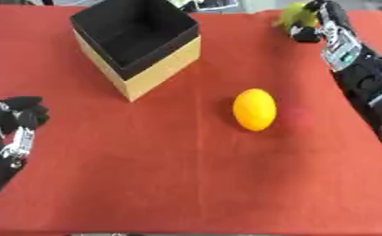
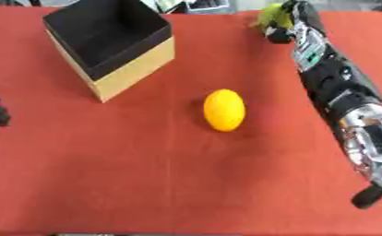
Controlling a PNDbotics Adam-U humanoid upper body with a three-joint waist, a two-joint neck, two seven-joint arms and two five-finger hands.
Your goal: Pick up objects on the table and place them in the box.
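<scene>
An orange round fruit (image 1: 255, 109) lies on the red tablecloth near the middle. The open box (image 1: 136, 42), tan outside and black inside, stands at the back left and I see nothing in it. At the far right edge of the cloth my right hand (image 1: 309, 28) reaches out, its fingers curled round a yellow-green object (image 1: 295, 17) that it partly hides. My left hand (image 1: 15, 120) is raised at the left edge, fingers curled and holding nothing.
The red cloth (image 1: 186, 184) covers the whole table. My right forearm (image 2: 339, 92) stretches along the right side from front to back. Dark and white items show beyond the far edge.
</scene>
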